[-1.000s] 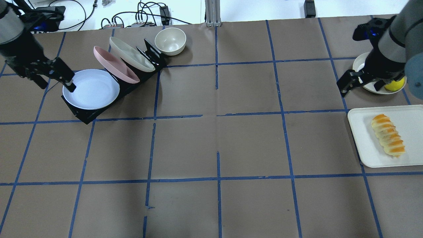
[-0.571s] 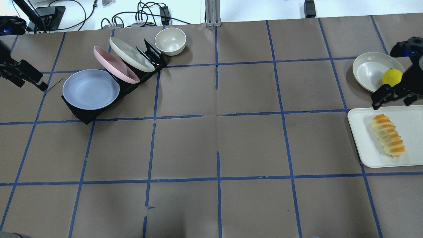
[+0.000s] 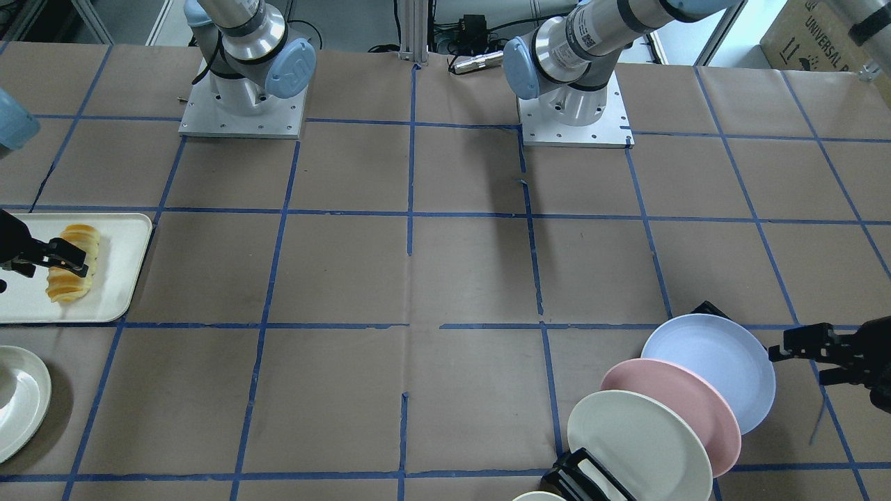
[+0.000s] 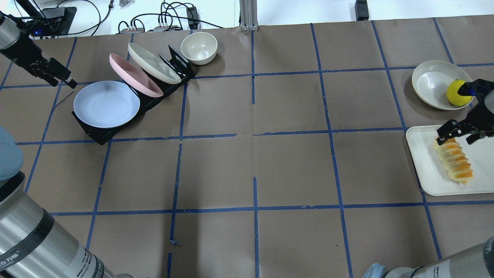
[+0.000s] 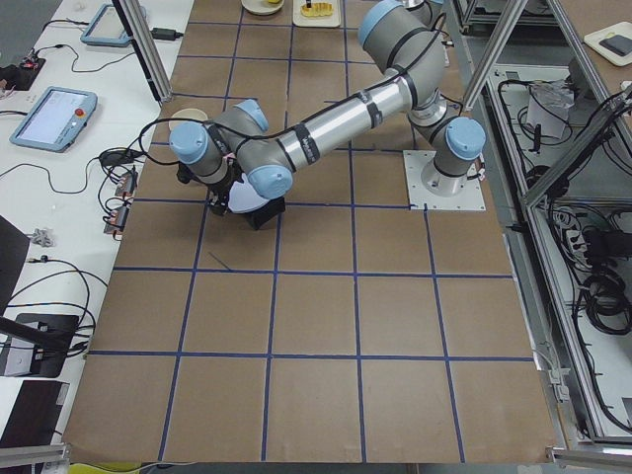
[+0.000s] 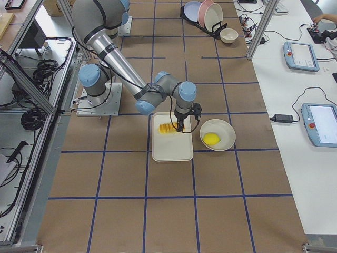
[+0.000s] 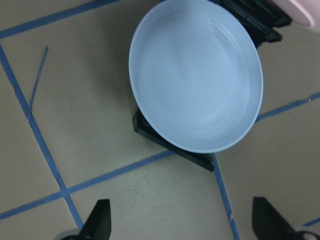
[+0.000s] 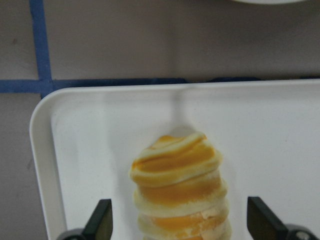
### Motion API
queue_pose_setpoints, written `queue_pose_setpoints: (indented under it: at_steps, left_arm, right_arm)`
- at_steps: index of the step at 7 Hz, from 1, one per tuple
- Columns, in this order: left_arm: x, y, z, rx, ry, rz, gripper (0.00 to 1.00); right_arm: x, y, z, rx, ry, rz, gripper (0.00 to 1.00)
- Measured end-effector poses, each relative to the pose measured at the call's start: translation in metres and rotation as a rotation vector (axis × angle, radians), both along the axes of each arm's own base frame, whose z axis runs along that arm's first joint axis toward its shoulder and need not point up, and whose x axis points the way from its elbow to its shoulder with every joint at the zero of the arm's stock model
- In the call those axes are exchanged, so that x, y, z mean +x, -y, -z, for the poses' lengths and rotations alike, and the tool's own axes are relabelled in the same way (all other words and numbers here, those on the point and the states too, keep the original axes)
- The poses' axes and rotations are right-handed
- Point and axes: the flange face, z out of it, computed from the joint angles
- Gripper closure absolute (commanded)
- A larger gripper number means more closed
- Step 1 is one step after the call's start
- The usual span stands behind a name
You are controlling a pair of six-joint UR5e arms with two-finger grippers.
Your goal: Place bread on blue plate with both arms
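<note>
The bread [image 4: 452, 160] lies on a white tray [image 4: 422, 170] at the table's right edge. It also shows in the front view [image 3: 72, 264]. My right gripper [image 4: 458, 137] is open and hovers over the bread's far end. In the right wrist view [image 8: 180, 225] its fingers stand on either side of the loaf [image 8: 177, 185] without touching it. The blue plate [image 4: 106, 104] leans in a black rack [image 4: 101, 136] at the far left. My left gripper [image 4: 61, 81] is open and empty, just beyond the plate's far-left rim. The left wrist view [image 7: 182, 222] looks down on the plate [image 7: 195, 82].
A pink plate [image 4: 135, 75] and a cream-white plate [image 4: 153, 63] stand in the same rack behind the blue one. A cream bowl [image 4: 198, 47] sits beside the rack. A second bowl [image 4: 430, 83] holding a yellow lemon [image 4: 455, 92] is just beyond the tray.
My right gripper has moved from over the lemon bowl to the tray, above the bread's far end. My left gripper left the blue plate's left rim and now sits off its far-left side.
</note>
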Motion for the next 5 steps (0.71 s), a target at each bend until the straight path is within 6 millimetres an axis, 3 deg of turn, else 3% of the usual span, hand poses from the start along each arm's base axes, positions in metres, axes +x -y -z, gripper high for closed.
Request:
queue_pose_setpoints:
  at_steps: [2,3,4,5]
  left_arm:
    - [-0.001,0.032,0.037,0.010,-0.012,0.013,0.00]
    - [-0.003,0.038,0.053,0.022,-0.027,0.013,0.00]
    - [-0.003,0.039,0.063,0.033,-0.040,0.011,0.07]
    - [-0.003,0.038,0.068,0.040,-0.046,0.008,0.60]
  right_arm:
    - [0.001,-0.003,0.013,0.019,0.012,-0.007,0.06]
    - [0.003,-0.006,0.017,0.033,0.017,-0.016,0.15]
    - [0.004,-0.009,0.021,0.048,0.022,-0.030,0.88]
    - [0.005,-0.012,0.023,0.062,0.017,-0.046,0.98]
